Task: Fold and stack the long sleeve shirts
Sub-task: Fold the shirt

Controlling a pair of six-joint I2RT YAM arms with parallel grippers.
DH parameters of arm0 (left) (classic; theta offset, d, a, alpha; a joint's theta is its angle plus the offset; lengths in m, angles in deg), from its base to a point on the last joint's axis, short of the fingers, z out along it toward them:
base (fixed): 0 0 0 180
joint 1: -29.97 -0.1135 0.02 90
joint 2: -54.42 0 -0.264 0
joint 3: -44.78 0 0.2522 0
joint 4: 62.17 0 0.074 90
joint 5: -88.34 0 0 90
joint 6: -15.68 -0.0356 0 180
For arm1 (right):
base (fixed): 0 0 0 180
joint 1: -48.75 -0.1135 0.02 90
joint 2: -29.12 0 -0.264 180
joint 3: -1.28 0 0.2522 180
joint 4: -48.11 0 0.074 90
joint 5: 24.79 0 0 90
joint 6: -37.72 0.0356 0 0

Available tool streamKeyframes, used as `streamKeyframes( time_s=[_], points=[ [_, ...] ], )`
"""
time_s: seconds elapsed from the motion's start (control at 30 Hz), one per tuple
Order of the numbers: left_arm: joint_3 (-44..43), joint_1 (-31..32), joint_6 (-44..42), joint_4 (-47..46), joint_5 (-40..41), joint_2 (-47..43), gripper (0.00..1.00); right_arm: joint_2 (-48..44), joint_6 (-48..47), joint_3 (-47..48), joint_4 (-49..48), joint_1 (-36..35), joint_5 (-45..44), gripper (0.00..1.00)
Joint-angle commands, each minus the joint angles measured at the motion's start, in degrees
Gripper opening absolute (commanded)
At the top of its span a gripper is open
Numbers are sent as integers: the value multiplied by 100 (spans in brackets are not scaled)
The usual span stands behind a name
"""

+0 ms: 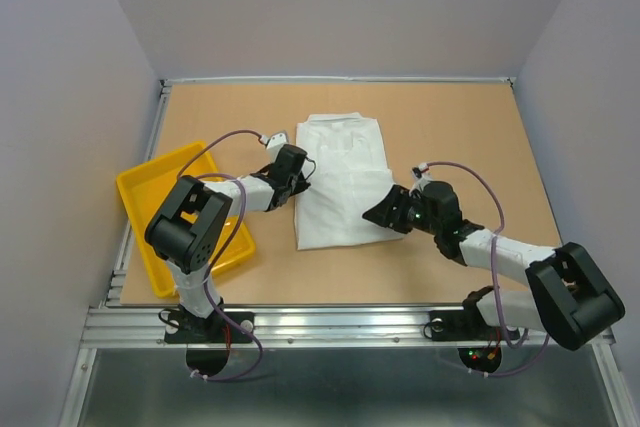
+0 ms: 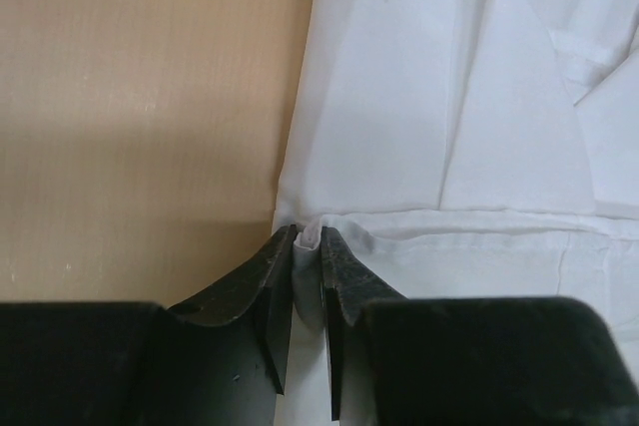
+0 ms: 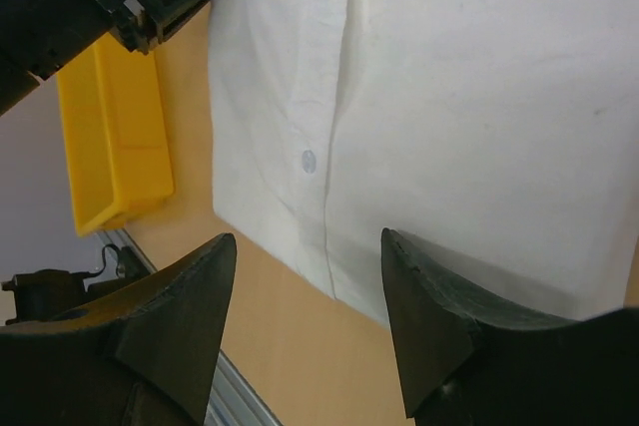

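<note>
One white long sleeve shirt (image 1: pixel 340 172) lies folded into a tall rectangle at the middle of the brown table, collar toward the far side. My left gripper (image 1: pixel 301 183) sits at its left edge. In the left wrist view that gripper (image 2: pixel 308 236) is shut on a pinched fold of the shirt's (image 2: pixel 399 97) edge. My right gripper (image 1: pixel 379 214) hovers at the shirt's near right corner. In the right wrist view it (image 3: pixel 308 236) is open over the near hem of the shirt (image 3: pixel 449 77), with nothing between its fingers. A button (image 3: pixel 309 161) shows on the placket.
A yellow plastic tray (image 1: pixel 140 192) rests at the table's left edge, behind the left arm, and appears again as the tray (image 3: pixel 110 137) in the right wrist view. Grey walls close in the table on three sides. A metal rail (image 1: pixel 340 322) runs along the near edge.
</note>
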Motion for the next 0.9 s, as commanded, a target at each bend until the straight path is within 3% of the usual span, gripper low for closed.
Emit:
streamKeyframes(
  time_s=[0.0,0.3,0.53,0.73,0.87],
  points=[
    [183,-57,110,181,113,127,27,399,539,-565,-1574,136,418,65],
    [411,-197,216,49,24,171,26,1481,908,-1867,-3253,909,734,63],
    [464,-294,216,49,-28,110,26,868,978,-1841,-3299,962,1006,63],
    [552,-294,163,-126,-195,4,26,216,724,-720,-2228,962,1271,63],
    [561,-294,137,-179,-248,4,27,610,407,161,-1830,962,1042,63]
  ],
)
